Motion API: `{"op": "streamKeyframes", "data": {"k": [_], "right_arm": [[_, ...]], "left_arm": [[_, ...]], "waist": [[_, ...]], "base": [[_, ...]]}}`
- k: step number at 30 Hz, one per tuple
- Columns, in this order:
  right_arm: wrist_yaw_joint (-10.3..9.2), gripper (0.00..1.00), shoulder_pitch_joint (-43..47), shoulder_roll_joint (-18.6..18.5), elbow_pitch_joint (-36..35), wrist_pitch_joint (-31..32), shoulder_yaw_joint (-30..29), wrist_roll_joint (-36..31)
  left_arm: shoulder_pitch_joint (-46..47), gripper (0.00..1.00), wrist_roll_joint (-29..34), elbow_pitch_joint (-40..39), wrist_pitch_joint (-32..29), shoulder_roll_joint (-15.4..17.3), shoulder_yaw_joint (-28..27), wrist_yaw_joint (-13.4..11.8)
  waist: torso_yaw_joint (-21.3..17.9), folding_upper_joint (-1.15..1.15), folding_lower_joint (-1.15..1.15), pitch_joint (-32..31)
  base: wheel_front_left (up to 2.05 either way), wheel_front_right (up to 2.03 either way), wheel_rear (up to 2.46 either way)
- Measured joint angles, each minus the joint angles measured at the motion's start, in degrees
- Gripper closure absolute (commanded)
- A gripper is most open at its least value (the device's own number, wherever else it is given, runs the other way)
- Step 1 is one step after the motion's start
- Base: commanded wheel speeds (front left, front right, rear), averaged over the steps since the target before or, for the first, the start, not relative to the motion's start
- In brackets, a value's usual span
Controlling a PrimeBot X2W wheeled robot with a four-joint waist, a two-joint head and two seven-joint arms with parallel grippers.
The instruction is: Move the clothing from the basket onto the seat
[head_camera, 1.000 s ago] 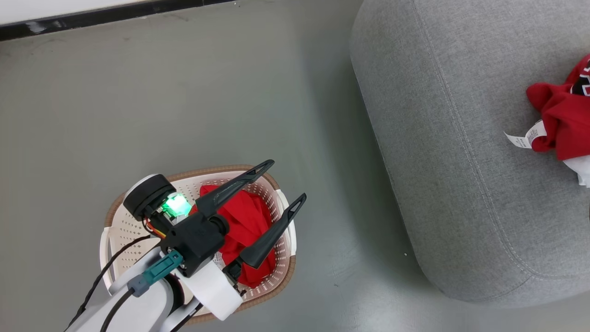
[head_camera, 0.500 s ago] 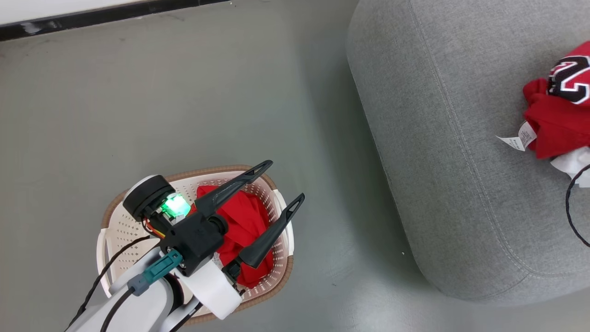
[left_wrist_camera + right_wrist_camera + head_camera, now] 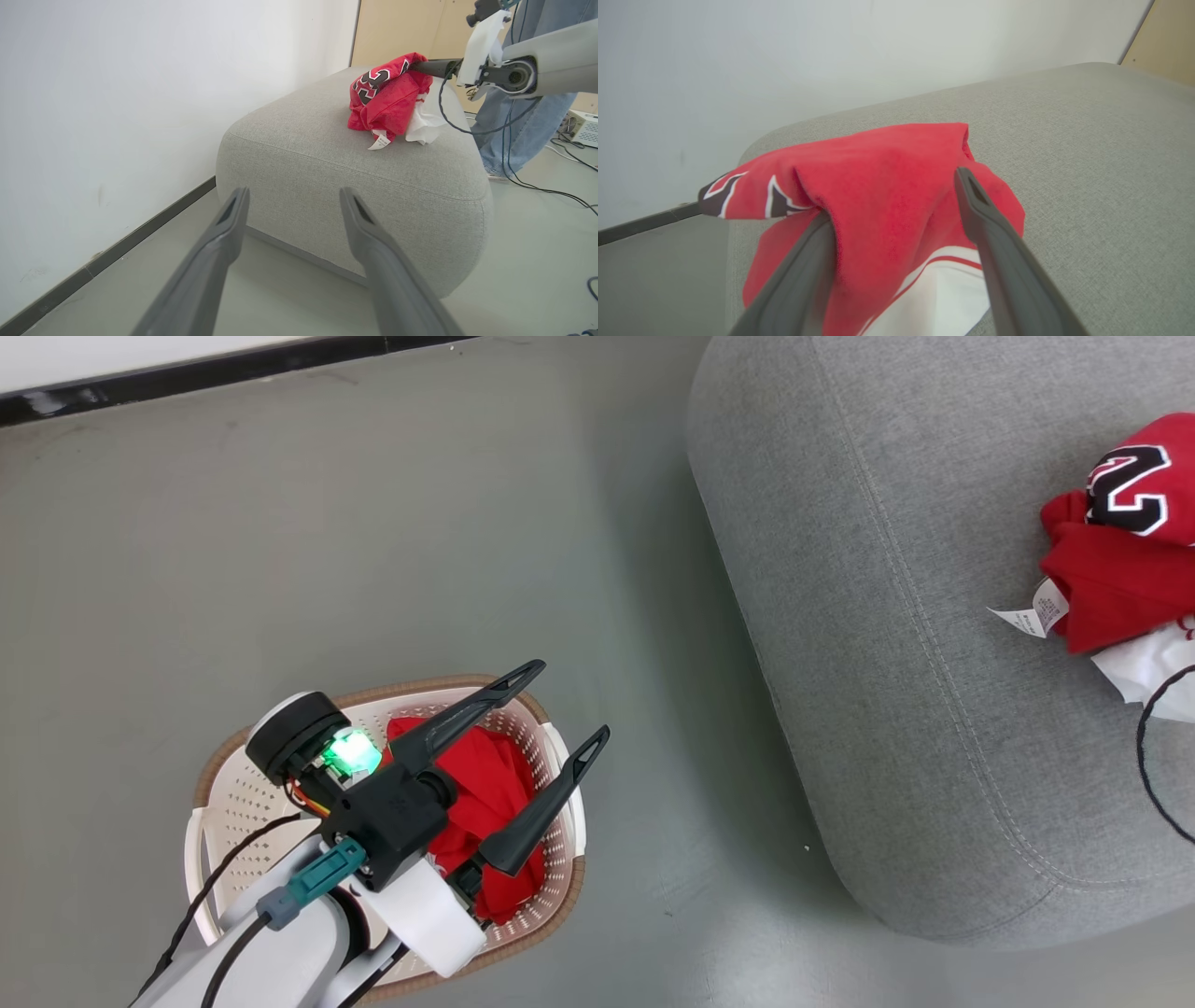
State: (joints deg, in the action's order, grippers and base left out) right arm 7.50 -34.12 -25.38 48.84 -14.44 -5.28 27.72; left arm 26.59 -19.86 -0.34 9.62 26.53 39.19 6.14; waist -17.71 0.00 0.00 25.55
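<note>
My right jaws spread wide, red jersey (image 3: 887, 182) loose between them on the seat (image 3: 887, 616), my left jaws open, empty, above the basket (image 3: 233, 793).

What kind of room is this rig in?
Probably a lab or test room staged like a living space: bare grey floor, one grey sofa, loose cables and a white equipment box.
</note>
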Motion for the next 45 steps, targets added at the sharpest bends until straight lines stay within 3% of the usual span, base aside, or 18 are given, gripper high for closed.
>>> {"op": "streamKeyframes", "data": {"k": [26, 45], "right_arm": [[0.0, 0.0, 5.78, 2.46, -18.96, -0.04, 4.8, -5.98], [0.0, 0.0, 3.44, 9.35, -25.25, -0.1, 9.55, -10.58]], "left_arm": [[-0.18, 0.0, -1.21, 2.96, 2.42, -1.33, -2.43, -1.3], [-5.15, 0.0, -4.63, 6.94, 4.13, -2.37, -10.21, -8.29]], "waist": [[-1.06, 0.0, 0.0, -2.79], [2.23, 0.0, 0.0, -7.18]], "base": [[0.0, 0.0, 0.0], [0.0, 0.0, 0.0]]}}
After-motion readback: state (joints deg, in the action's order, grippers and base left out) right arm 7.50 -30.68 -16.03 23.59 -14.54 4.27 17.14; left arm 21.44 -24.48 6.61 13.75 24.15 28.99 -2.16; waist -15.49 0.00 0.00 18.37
